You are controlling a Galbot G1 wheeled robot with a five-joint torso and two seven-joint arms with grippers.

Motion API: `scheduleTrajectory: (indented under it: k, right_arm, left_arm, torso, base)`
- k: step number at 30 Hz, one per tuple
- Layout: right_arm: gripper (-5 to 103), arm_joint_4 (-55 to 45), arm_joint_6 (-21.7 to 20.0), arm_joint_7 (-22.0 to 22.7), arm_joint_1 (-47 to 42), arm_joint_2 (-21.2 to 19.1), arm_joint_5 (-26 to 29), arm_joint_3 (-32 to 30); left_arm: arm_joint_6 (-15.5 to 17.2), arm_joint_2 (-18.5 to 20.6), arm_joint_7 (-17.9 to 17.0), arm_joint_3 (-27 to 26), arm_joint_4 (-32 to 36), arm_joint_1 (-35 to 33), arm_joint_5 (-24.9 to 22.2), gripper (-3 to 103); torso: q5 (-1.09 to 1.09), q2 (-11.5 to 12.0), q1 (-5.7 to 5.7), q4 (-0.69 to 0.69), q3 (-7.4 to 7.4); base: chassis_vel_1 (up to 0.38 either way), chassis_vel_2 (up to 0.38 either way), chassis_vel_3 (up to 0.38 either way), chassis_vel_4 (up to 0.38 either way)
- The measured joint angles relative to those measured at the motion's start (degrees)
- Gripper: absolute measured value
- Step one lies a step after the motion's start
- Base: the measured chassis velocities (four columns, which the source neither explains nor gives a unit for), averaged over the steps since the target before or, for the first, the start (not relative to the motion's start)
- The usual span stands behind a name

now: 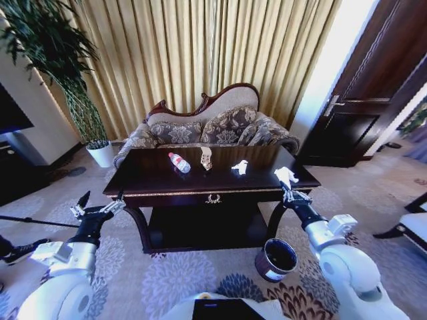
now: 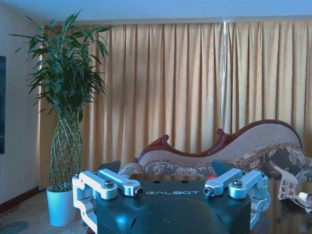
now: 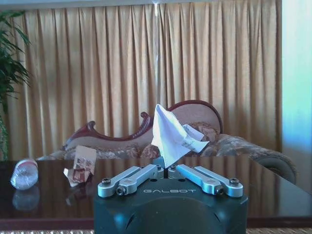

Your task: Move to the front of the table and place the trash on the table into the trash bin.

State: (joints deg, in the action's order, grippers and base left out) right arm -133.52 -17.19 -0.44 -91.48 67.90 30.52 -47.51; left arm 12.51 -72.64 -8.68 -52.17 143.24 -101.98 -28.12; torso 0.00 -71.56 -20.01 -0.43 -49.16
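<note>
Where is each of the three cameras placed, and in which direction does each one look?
Head view: on the robot's head, looking forward and down at the table and the trash bin; both arms show.
Left wrist view: on the left arm, facing the curtain and plant; the left gripper, open.
Right wrist view: on the right arm, facing across the table; the right gripper shut on a white scrap.
Shared: all three see the sofa; head and right wrist views see the bottle.

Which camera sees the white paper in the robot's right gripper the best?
The right wrist view: the white crumpled scrap stands large, pinched in the right gripper. The head view shows it small at the table's right end. The left wrist view faces the sofa and plant.
</note>
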Motion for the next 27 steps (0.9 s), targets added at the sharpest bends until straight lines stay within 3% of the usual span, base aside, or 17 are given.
scheduleTrajectory:
  k: [9,20,27]
  right_arm:
    - [0,11.68,-0.02,0.29,0.10,0.47,-7.63,0.51]
    - [0,48.41,2.29,-0.01,10.96,0.02,-12.60,4.36]
    - [0,62.08,4.34,-1.23,16.64,0.07,-17.28,5.14]
  left_arm:
    - [0.00,0.23,0.00,-0.61,0.00,0.13,-0.07,100]
    - [0.00,0.47,-0.26,-0.73,0.00,0.77,-1.16,100]
    - [0.00,0.84,-0.57,-0.97,0.00,0.73,-1.27,100]
  torso:
    - [0.01,0.02,-0.04,0.00,-0.03]
    - [0.02,0.02,-0.03,0.01,-0.02]
    - [0.01,0.02,-0.04,-0.01,-0.02]
  base:
    - [0.019,-0.011,-0.018,0.013]
    - [0.000,0.000,0.000,0.000]
    - [0.000,0.000,0.000,0.000]
